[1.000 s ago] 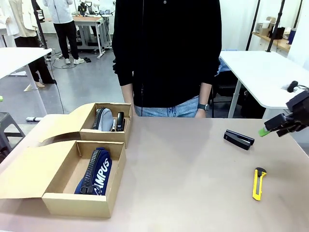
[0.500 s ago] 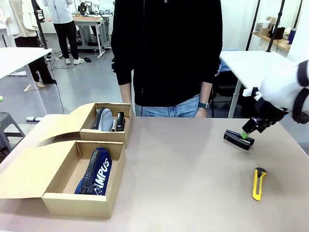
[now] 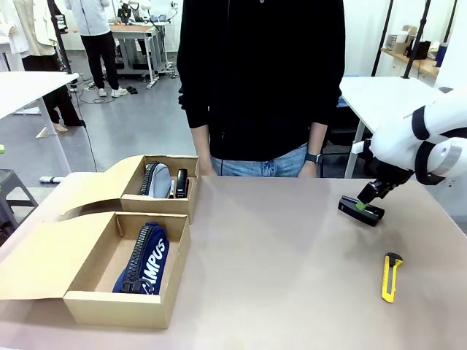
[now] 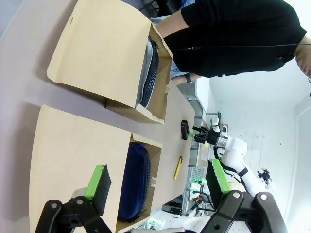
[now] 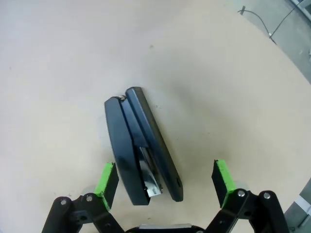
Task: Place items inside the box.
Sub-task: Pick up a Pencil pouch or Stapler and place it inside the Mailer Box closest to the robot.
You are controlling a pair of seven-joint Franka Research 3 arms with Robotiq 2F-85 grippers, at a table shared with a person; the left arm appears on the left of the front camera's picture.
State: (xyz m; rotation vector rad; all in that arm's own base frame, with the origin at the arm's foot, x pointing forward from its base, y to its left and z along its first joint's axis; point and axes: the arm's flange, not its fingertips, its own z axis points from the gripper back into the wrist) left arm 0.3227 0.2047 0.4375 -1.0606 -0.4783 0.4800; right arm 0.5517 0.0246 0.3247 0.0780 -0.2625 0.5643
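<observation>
Stapler [image 3: 360, 211], black, lies flat on the right side of the table [image 3: 277, 248]. The right gripper [image 3: 363, 201] stands over one end of it with its jaws wide, a green pad on each side, not closed on it. A yellow knife [image 3: 391, 277] lies nearer the robot, apart from the stapler. At the left, the navy pouch [image 3: 146, 257] rests in the near box [image 3: 124, 306] and the grey pouch [image 3: 158, 179] sits in the far box [image 3: 157, 203]. The left gripper [image 4: 158, 179] hangs wide open above the near box's lid
</observation>
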